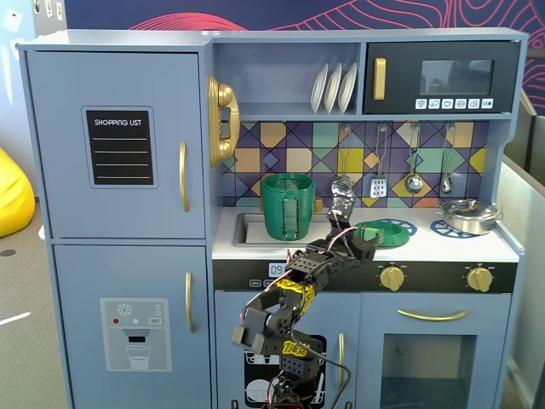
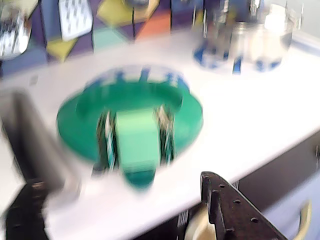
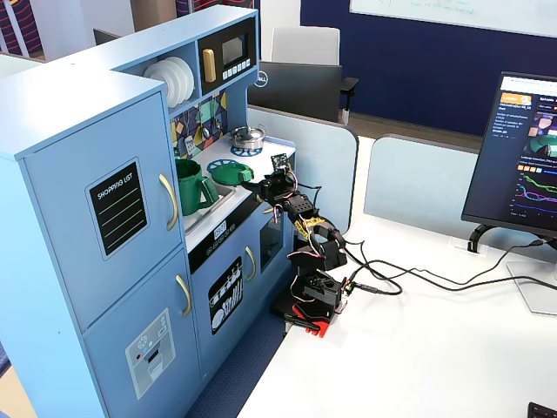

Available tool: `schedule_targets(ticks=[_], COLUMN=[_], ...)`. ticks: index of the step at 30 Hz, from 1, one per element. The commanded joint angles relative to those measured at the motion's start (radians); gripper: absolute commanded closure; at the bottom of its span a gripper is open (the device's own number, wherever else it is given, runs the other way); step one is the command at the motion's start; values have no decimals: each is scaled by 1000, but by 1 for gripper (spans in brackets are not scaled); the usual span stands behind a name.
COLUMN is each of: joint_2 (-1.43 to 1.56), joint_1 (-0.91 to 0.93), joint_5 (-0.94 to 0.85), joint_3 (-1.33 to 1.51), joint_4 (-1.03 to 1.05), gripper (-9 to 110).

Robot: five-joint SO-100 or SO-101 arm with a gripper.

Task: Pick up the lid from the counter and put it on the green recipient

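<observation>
The lid (image 1: pixel 387 231) is a flat green disc that lies on a blue burner ring on the white counter. In the wrist view the lid (image 2: pixel 85 115) is blurred, and its light-green tab handle (image 2: pixel 136 142) points toward me. My gripper (image 2: pixel 125 200) is open and empty, its jaws spread just in front of the lid's near edge, over the counter's front. In a fixed view the gripper (image 1: pixel 362 242) is at the lid's front left. The green recipient (image 1: pixel 288 206), a tall ribbed pot with a strap handle, stands in the sink to the left. It also shows in the side fixed view (image 3: pixel 190 185).
A shiny steel pot (image 1: pixel 467 216) sits on the right burner ring (image 1: pixel 444 228). Utensils (image 1: pixel 413 162) hang on the backsplash above the counter. The sink (image 1: pixel 247 228) is left of the lid. Gold knobs (image 1: pixel 392 277) sit under the counter edge near the arm.
</observation>
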Motion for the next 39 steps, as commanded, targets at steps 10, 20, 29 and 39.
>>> schedule_targets(ticks=[10, 20, 29, 39], joint_2=[-393, -591, -647, -644], joint_1=[-5, -29, -55, -72], joint_5=[2, 0, -5, -14], joint_3=[-232, -413, -454, -449], joint_4=[-253, -262, -262, -247], gripper=[63, 65, 71, 101])
